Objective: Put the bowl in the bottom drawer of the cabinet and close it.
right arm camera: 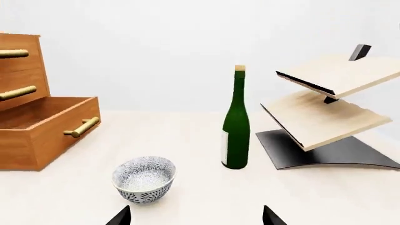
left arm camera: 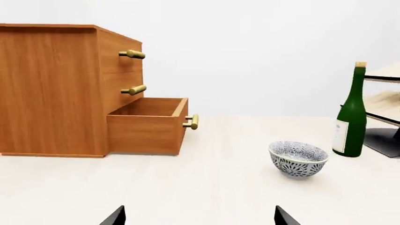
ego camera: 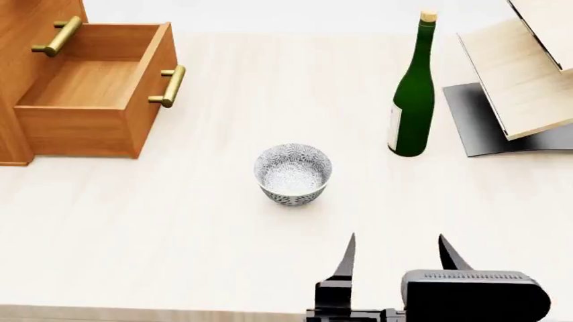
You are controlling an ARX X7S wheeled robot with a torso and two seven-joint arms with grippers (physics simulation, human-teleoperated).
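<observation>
The bowl [ego camera: 293,173], white with a grey-blue pattern, stands upright on the table, about midway between the cabinet and a green bottle. It also shows in both wrist views, bowl [left arm camera: 299,159] and bowl [right arm camera: 144,180]. The cabinet [left arm camera: 50,89] stands at the left, and its bottom drawer [ego camera: 76,137] is pulled out and holds nothing. My right gripper [ego camera: 396,253] is open near the table's front edge, short of the bowl and to its right. My left gripper [left arm camera: 198,215] is open over bare tabletop, farther from the bowl, and is outside the head view.
A green bottle [ego camera: 412,100] stands right of the bowl. Behind it to the right is a pale wooden rack [ego camera: 528,74] on a dark base. The two upper drawers [left arm camera: 122,51] are shut, their brass handles sticking out above the bottom drawer.
</observation>
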